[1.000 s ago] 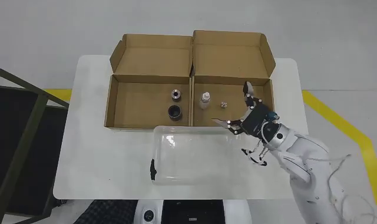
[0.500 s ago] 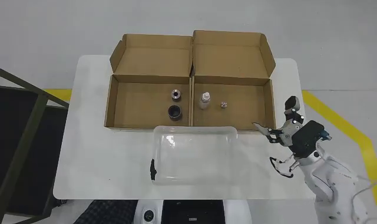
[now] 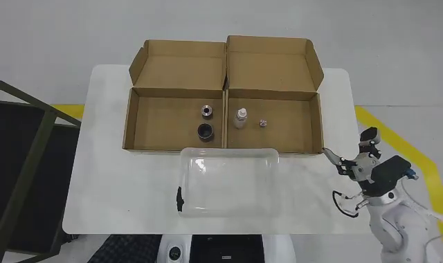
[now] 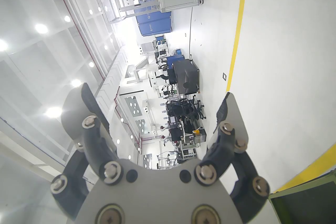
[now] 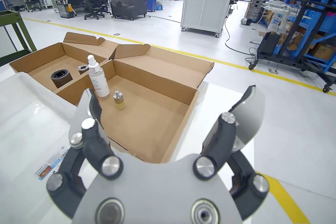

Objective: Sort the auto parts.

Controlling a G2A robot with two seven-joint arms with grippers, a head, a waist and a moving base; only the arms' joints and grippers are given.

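Two open cardboard boxes stand side by side at the back of the table. The left box (image 3: 159, 124) holds a black ring (image 3: 205, 131) and a small metal sleeve (image 3: 207, 111). In the right box (image 3: 291, 124) are a white spray bottle (image 3: 241, 116) and a small brass-coloured fitting (image 3: 263, 123). My right gripper (image 3: 347, 142) hangs open and empty at the table's right edge, apart from the right box; its wrist view looks over the bottle (image 5: 96, 78) and fitting (image 5: 118, 100). My left gripper (image 4: 156, 93) is open and empty, facing the room.
A clear plastic bin (image 3: 228, 151) lies on the white table (image 3: 118, 187) in front of the boxes, nothing visible inside. Both box lids are folded back. A dark green frame (image 3: 28, 159) stands to the left of the table.
The right arm has pulled back from over the right box, moving right and toward the front, past the table's right edge. The parts in the boxes have not moved.
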